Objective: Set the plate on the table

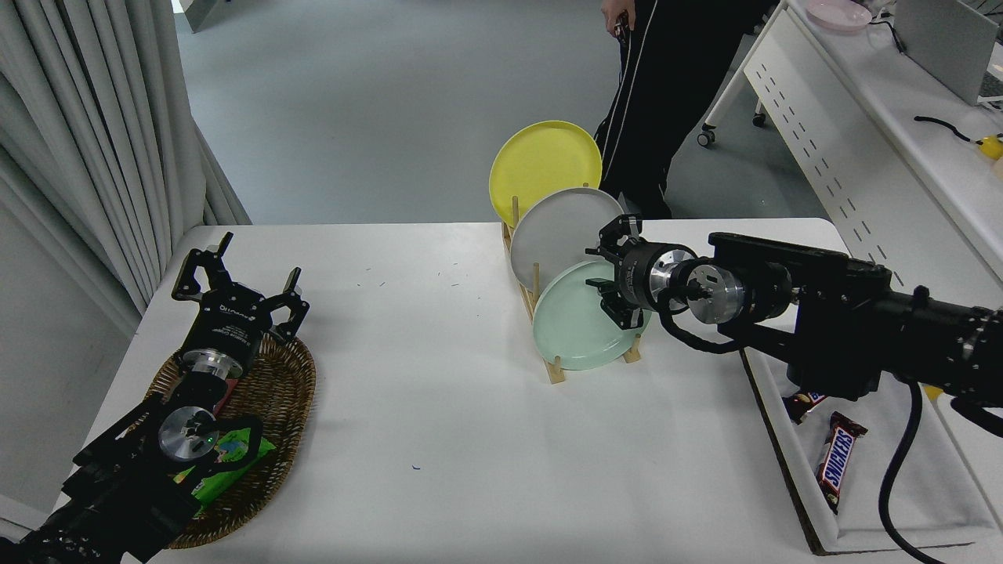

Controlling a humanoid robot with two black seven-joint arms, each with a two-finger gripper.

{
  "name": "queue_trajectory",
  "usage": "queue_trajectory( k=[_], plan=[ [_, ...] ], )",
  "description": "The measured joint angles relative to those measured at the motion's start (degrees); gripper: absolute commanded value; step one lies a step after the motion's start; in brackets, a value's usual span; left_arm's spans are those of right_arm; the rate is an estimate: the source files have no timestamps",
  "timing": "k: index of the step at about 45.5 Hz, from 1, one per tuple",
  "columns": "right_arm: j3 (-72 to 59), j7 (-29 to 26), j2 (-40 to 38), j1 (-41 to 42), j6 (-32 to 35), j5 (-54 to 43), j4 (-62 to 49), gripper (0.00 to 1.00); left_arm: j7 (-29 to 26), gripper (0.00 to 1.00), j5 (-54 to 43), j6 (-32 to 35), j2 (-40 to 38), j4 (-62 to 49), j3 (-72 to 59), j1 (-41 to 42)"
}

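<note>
The plate stands upright in your wooden rack; your right gripper is partly closed at its upper right rim.

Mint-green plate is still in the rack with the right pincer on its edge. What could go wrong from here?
1. The plate stands close to the grey plate; pulling it out may drag that one along.
2. The wooden rack looks light, so a sideways pull by the right pincer could tip it, together with the yellow plate.
3. The rim is glossy; it may slip.
</note>
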Motion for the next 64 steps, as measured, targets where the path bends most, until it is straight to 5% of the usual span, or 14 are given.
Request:
queue_trajectory(
  k=[64],
  plan=[
    [1.27, -1.13, -0.48, -0.04, 0.02, -1.35, -0.17, 0.00, 0.00, 1.00, 0.00, 0.00, 0.00, 0.00, -0.02, 0.00]
  ],
)
